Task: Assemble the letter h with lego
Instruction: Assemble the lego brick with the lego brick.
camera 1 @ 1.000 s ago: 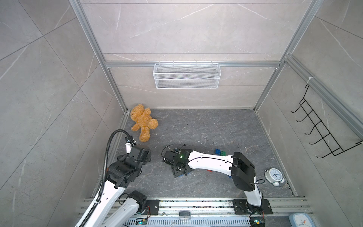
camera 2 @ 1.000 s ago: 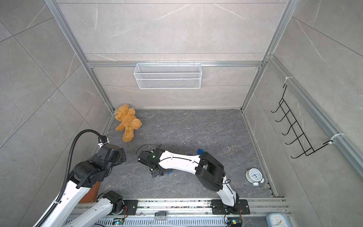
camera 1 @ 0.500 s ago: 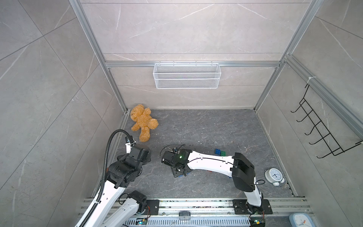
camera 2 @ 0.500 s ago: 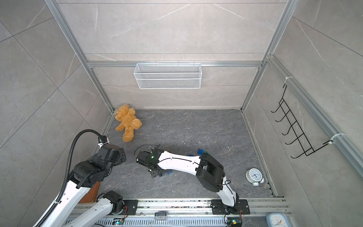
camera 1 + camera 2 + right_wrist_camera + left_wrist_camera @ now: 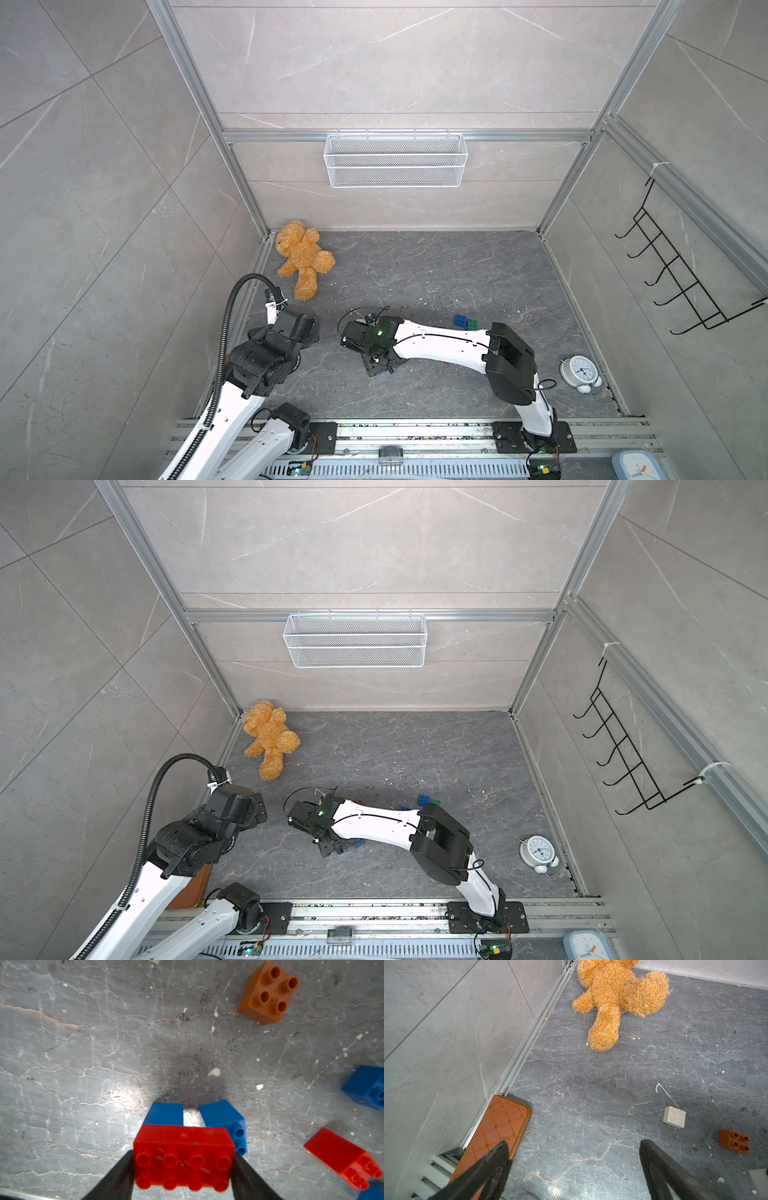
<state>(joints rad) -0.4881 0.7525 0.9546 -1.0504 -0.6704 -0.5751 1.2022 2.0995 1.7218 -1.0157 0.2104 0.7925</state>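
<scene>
In the right wrist view my right gripper (image 5: 183, 1154) is shut on a long red lego brick (image 5: 182, 1140), one finger on each short end, just above the floor. A blue brick (image 5: 164, 1114) sits under its left end. A second blue brick (image 5: 223, 1119) lies tilted beside that one. A brown brick (image 5: 268, 993), another blue brick (image 5: 365, 1088) and a red brick (image 5: 340, 1157) lie loose around them. In both top views the right wrist (image 5: 374, 336) hides this cluster. My left gripper (image 5: 574, 1147) hangs open over bare floor, near a white brick (image 5: 674, 1116) and the brown brick (image 5: 734, 1141).
A blue and a green brick (image 5: 465, 322) stand together behind the right forearm. A teddy bear (image 5: 303, 257) lies in the back left corner and a brown wallet (image 5: 492, 1136) against the left wall. An alarm clock (image 5: 579, 370) stands at the right, and a wire basket (image 5: 395, 160) hangs on the back wall.
The right wrist has stayed almost still with the red brick. The left arm has not moved.
</scene>
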